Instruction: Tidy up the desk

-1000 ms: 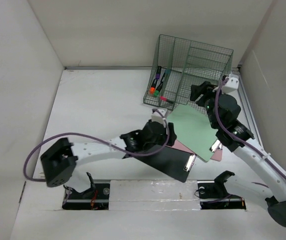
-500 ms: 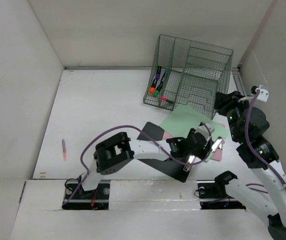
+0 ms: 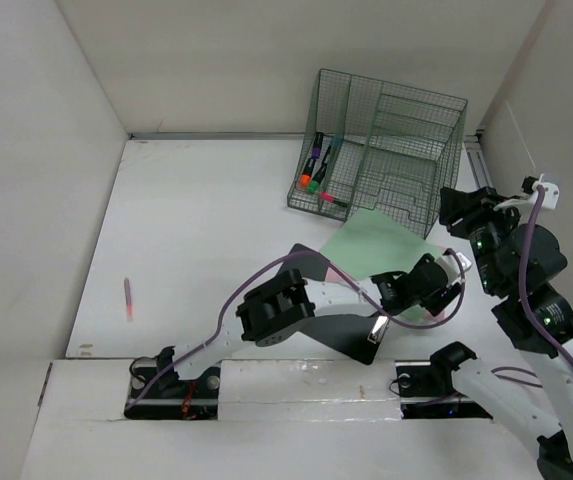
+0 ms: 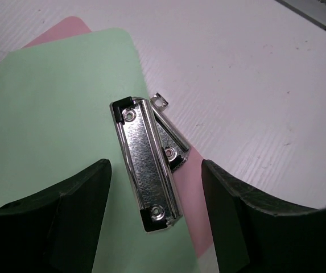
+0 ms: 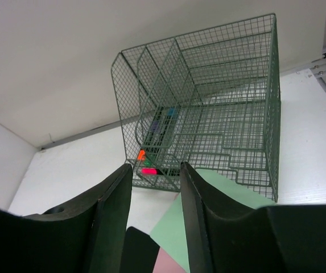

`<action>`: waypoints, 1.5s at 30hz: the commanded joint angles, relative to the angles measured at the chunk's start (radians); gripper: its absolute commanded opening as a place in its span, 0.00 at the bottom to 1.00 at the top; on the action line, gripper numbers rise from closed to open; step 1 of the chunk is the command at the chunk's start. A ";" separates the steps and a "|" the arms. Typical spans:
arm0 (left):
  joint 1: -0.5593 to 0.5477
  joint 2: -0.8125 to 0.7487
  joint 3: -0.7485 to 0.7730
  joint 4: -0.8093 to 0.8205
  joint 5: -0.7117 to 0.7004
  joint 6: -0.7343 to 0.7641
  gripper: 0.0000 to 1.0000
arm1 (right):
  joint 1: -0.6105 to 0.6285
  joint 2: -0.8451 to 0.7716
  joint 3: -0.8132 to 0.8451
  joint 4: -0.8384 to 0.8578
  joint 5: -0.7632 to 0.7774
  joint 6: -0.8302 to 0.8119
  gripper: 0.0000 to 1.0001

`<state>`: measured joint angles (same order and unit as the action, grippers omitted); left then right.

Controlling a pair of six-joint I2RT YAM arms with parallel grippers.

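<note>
The white desk [image 3: 196, 230] holds three stacked clipboards: green [image 3: 374, 246] on top, pink [image 3: 418, 310] under it, black [image 3: 331, 328] nearest. My left gripper [image 3: 442, 284] is open and empty, low over the clip end of the stack. In the left wrist view its jaws [image 4: 157, 222] stand on either side of the green clipboard's metal clip [image 4: 144, 164]; the pink clipboard's clip [image 4: 171, 145] peeks out beside it. My right gripper [image 3: 458, 206] is open and empty, raised at the right, facing the green wire organizer [image 5: 208, 108].
The wire organizer [image 3: 381, 150] stands at the back right with several markers [image 3: 316, 165] in its left compartment. A pink pen [image 3: 127, 298] lies alone at the left of the desk. White walls surround the desk; a rail [image 3: 491, 215] runs along the right edge.
My left arm has swung right from the black clipboard to the clips of the green and pink clipboards. My right arm has drawn back to the right, away from the organizer.
</note>
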<state>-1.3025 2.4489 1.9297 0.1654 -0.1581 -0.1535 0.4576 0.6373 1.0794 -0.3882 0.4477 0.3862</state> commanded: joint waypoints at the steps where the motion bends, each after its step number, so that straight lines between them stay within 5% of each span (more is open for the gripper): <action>1: -0.001 -0.004 0.055 -0.006 -0.017 0.041 0.60 | -0.005 0.005 0.036 -0.015 -0.029 -0.018 0.45; 10: -0.001 0.030 0.054 0.011 -0.049 0.060 0.55 | -0.005 0.030 0.014 0.011 -0.072 -0.017 0.45; 14: -0.001 0.035 0.045 0.023 -0.005 0.074 0.33 | -0.005 0.025 0.008 0.020 -0.080 -0.018 0.45; 18: -0.001 -0.008 -0.050 0.103 0.031 0.069 0.24 | -0.005 0.021 0.046 -0.018 -0.050 -0.032 0.45; 22: -0.001 -0.019 -0.078 0.102 0.029 0.080 0.00 | -0.005 0.001 0.103 -0.064 -0.006 -0.047 0.45; 34: -0.001 -0.169 -0.253 0.177 0.012 0.063 0.00 | -0.005 -0.004 0.209 -0.219 0.014 -0.096 0.50; 45: -0.001 -0.376 -0.406 0.186 -0.029 0.049 0.00 | -0.005 0.001 0.139 -0.235 -0.018 -0.099 0.56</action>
<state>-1.3090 2.2097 1.5536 0.3187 -0.1352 -0.0986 0.4576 0.6338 1.2350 -0.6056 0.4400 0.3042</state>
